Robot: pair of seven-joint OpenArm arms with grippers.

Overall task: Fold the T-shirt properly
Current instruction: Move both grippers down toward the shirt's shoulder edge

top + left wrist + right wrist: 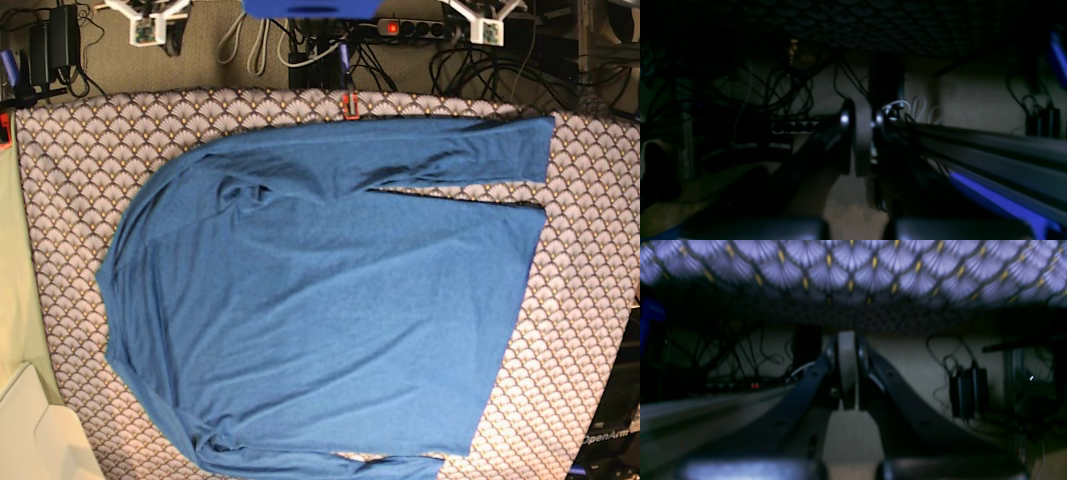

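The T-shirt (330, 300), plain medium blue with long sleeves, lies spread flat on the scallop-patterned cloth (590, 300), collar to the left and hem to the right. One sleeve (450, 150) stretches along the far edge; the other runs along the near edge, partly cut off. Both wrist cameras look down past the table's far edge, with the patterned cloth (853, 270) at the top of the view. My left gripper (862, 133) is shut with nothing between its fingers. My right gripper (847, 353) is shut and empty too. Neither touches the shirt.
Tangled cables and a power strip (410, 28) lie on the floor beyond the table's far edge. A black power adapter (967, 390) lies on the floor. A dark rail with a blue strip (1000, 200) runs along the right. A beige surface (15, 300) borders the table's left side.
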